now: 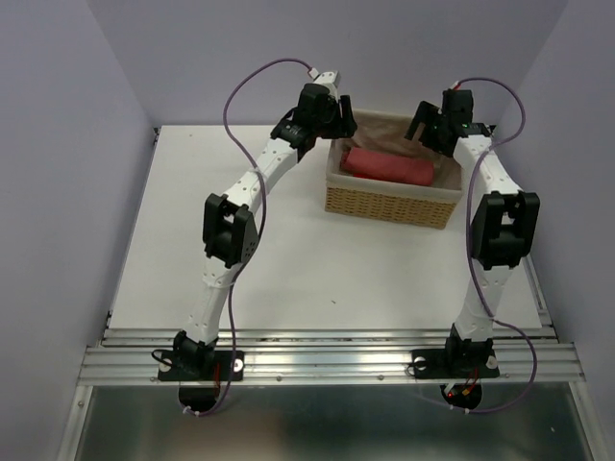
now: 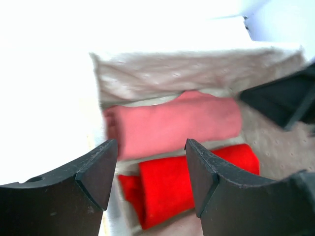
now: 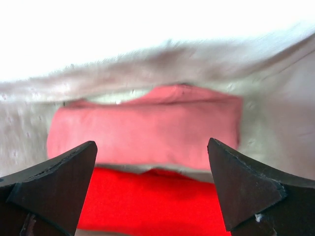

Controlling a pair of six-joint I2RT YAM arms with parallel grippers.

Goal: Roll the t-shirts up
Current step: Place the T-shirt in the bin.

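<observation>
Lying inside the wicker basket (image 1: pixel 389 204) is a salmon t-shirt (image 2: pixel 177 125), rolled into a short thick log and resting lengthwise against the basket's pale cloth liner (image 2: pixel 197 73). A brighter red t-shirt (image 2: pixel 197 182), also rolled, lies alongside it on the basket's floor, the two logs touching along their length. From above, the rolled cloth shows as a single reddish log in the basket's middle, and the two rolls cannot be told apart there. The left gripper (image 2: pixel 151 145) hangs over the basket's far left corner with its jaws spread and nothing between them; the cloth seen in its gap lies below it, out of contact. The right gripper (image 3: pixel 151 147) hangs over the basket's far right corner with its jaws spread very wide, and it too holds nothing, the salmon roll lying under the gap. One dark finger of the right gripper reaches into the left wrist view above the basket's right side. The basket stands on the white table (image 1: pixel 288 259), towards its far edge.
</observation>
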